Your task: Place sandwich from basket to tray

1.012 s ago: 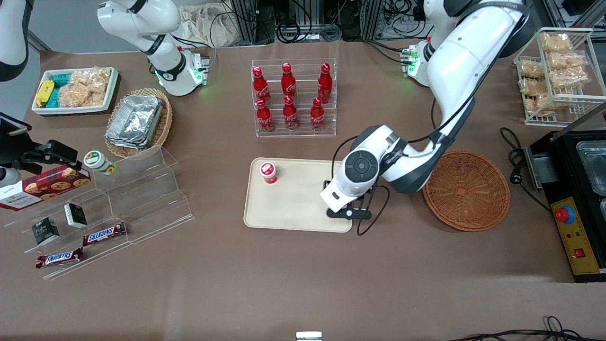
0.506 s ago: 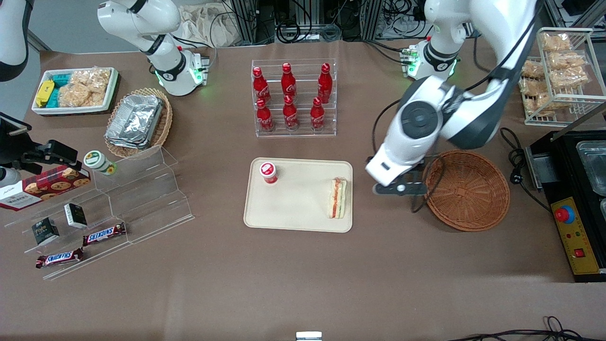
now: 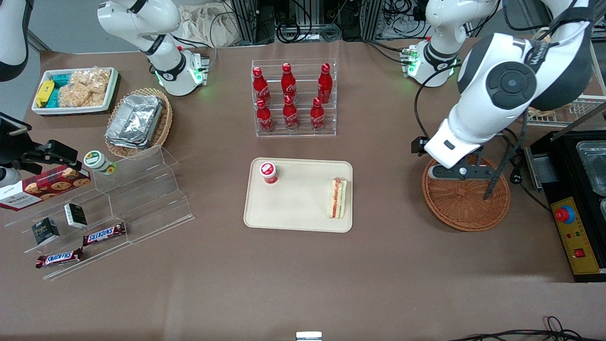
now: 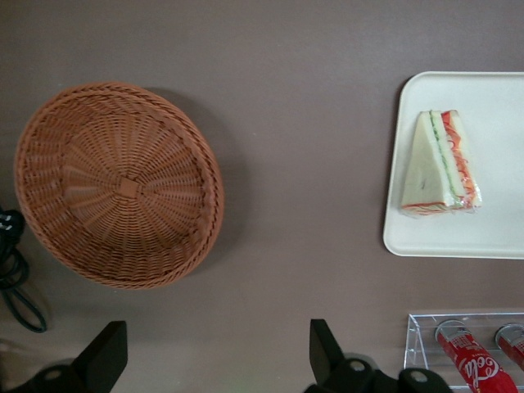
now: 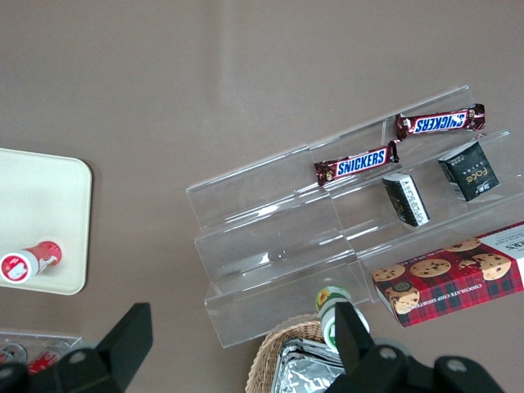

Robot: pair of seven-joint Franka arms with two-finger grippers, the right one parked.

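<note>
Sandwich point(image 3: 337, 198) lies flat on the tray point(image 3: 298, 222), at the edge nearest the basket point(image 3: 466, 203), wrapper intact, apart from the small red-capped bottle point(image 3: 268, 172). My fingers point(image 4: 217, 360) are spread wide and hold nothing, raised above the empty basket's rim. Placement appears complete; in my judgement the sound finish is a clear retreat upward, avoiding the cable point(image 3: 499, 166) beside the basket. The sandwich sits well apart from my fingers, toward the parked arm's end of the desk point(image 3: 303, 274).
</note>
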